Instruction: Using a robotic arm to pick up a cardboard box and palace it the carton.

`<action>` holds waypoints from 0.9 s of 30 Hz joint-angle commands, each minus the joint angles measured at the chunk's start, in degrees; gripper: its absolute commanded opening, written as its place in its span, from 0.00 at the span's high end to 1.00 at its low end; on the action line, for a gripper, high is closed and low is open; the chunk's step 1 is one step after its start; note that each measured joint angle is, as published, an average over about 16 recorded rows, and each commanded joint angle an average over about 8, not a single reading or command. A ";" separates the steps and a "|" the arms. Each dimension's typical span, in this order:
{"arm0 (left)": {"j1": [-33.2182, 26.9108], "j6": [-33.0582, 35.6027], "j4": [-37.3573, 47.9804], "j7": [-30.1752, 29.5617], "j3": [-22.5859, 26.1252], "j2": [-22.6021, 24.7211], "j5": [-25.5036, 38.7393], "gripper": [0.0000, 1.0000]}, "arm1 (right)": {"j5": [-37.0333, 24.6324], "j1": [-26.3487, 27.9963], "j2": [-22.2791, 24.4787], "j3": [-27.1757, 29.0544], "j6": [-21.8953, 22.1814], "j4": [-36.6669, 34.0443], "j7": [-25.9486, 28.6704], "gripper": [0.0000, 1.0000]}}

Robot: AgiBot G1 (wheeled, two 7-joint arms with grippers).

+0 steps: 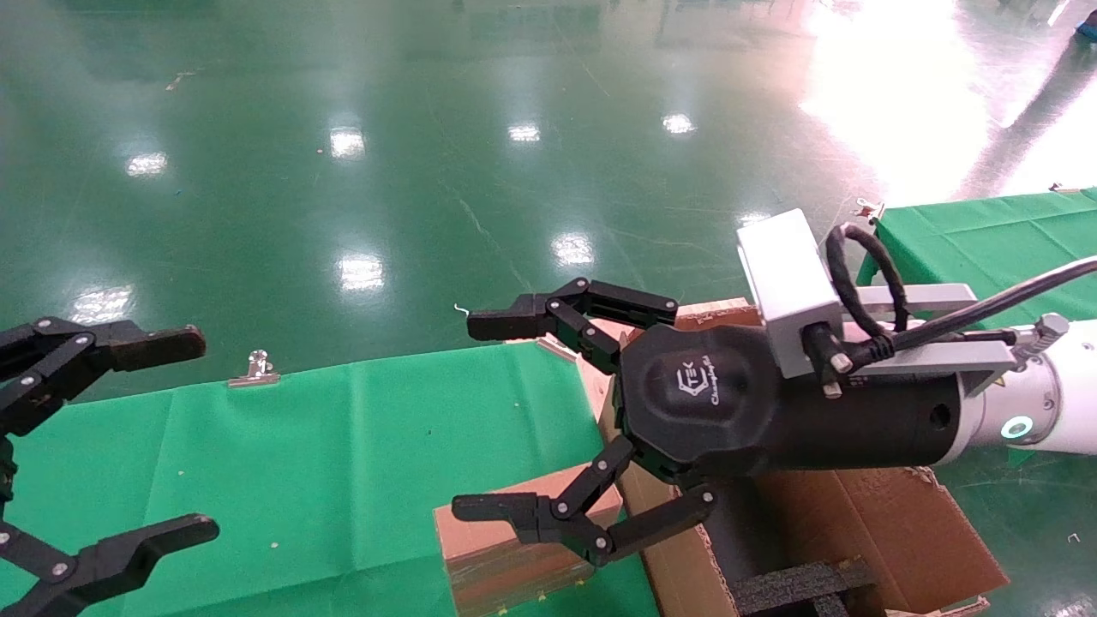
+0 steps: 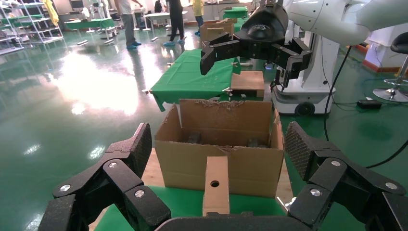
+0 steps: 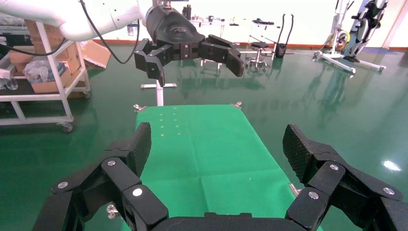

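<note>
The small cardboard box (image 1: 506, 574) stands on the green table beside the carton (image 1: 900, 531). In the left wrist view the box (image 2: 215, 185) shows its round hole, in front of the carton (image 2: 221, 163). The carton has ragged flaps and black foam (image 1: 797, 587) inside. My right gripper (image 1: 488, 420), on the white robotic arm (image 1: 1071, 386), is open and empty. It hovers above the box and the carton's near edge, touching nothing. My left gripper (image 1: 171, 441) is open and empty at the table's left end, facing the box (image 2: 219, 154).
The green cloth table (image 1: 343, 446) has a metal clip (image 1: 255, 367) at its far edge. A second green table (image 1: 986, 231) stands at the right. Shiny green floor lies beyond. The right wrist view shows the bare cloth (image 3: 207, 144) and the left gripper (image 3: 187, 50) farther off.
</note>
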 commanded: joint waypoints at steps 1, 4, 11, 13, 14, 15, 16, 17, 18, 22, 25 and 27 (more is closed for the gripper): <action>0.00 0.00 0.00 0.00 0.00 0.00 0.00 0.00 | 0.00 0.00 0.00 0.00 0.00 0.00 0.00 0.00; 0.00 0.00 0.00 0.00 0.00 0.00 0.00 0.00 | 0.00 0.00 0.00 0.00 0.00 0.00 0.00 0.00; 0.00 0.00 0.00 0.00 0.00 0.00 0.00 0.00 | 0.00 0.00 0.00 0.00 0.00 0.00 0.00 0.00; 0.00 0.00 0.00 0.00 0.00 0.00 0.00 0.14 | 0.00 0.00 0.00 0.00 0.00 0.00 0.00 0.00; 0.00 0.00 0.00 0.00 0.00 0.00 0.00 0.27 | 0.00 0.00 0.00 0.00 0.00 0.00 0.00 0.00; 0.00 0.00 0.00 0.00 0.00 0.00 0.00 0.39 | 0.00 0.00 0.00 0.00 0.00 0.00 0.00 0.00; 0.00 0.00 0.00 0.00 0.00 0.00 0.00 0.52 | 0.00 0.00 0.00 0.00 0.00 0.00 0.00 0.00; 0.00 0.00 0.00 0.00 0.00 0.00 0.00 0.64 | 0.00 0.00 0.00 0.00 0.00 0.00 0.00 0.00; 0.00 0.00 0.00 0.00 0.00 0.00 0.00 0.77 | 0.00 0.00 0.00 0.00 0.00 0.00 0.00 0.00; 0.00 0.00 0.00 0.00 0.00 0.00 0.00 1.00 | 0.01 -0.01 0.00 0.01 -0.01 0.00 -0.01 0.00; 0.00 0.00 0.00 0.00 0.00 0.00 0.00 1.00 | -0.01 -0.01 0.00 0.01 -0.01 -0.01 -0.01 0.00; 0.00 0.00 0.00 0.00 0.00 0.00 0.00 1.00 | -0.21 0.04 0.06 -0.07 -0.04 -0.03 -0.01 0.00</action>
